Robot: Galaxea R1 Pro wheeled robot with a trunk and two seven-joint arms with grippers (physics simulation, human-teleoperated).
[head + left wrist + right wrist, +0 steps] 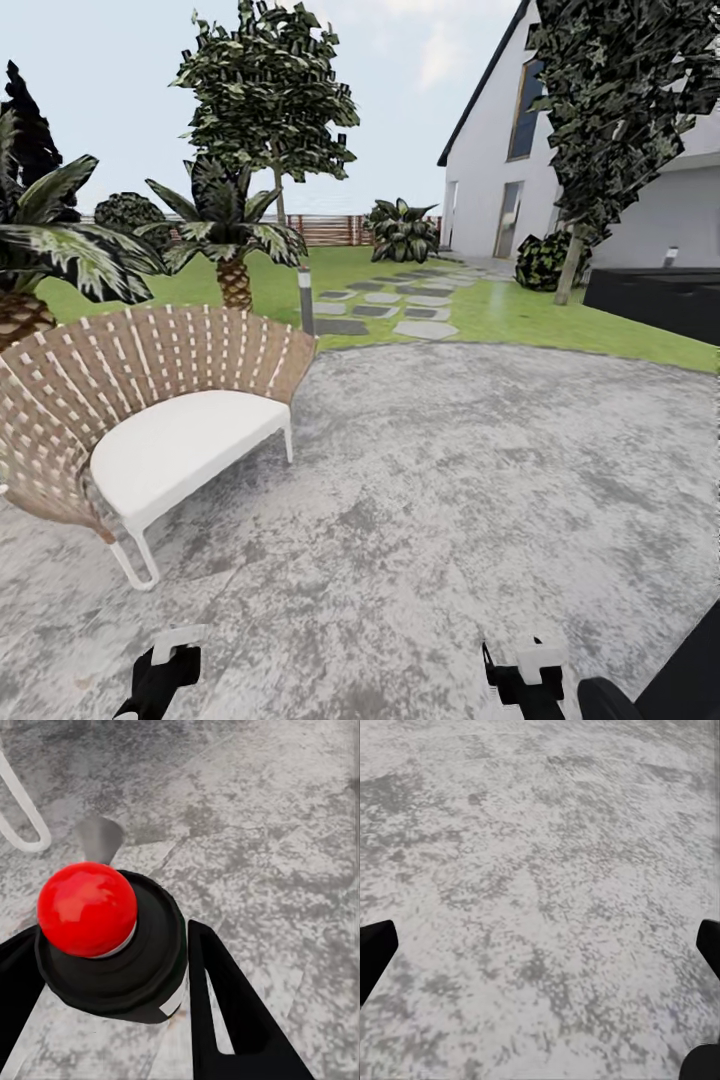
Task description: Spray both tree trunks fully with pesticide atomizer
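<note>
The garden (520,310) lawn lies across the middle of the head view beyond the grey paved terrace (450,500) I stand on. One tree (265,90) rises upper centre-left, its trunk (281,205) thin behind a palm (232,250); the second tree (620,90) fills the upper right, its trunk (570,265) leaning at right centre. A woven chair (150,410) sits at left. My left gripper (112,967) has its fingers pressed against the pesticide atomizer (112,945), red knob toward the camera, apparently carried ready for spraying. My right gripper (540,960) is spread wide and empty over paving. Both trunks are well off; I judge approach comes next.
</note>
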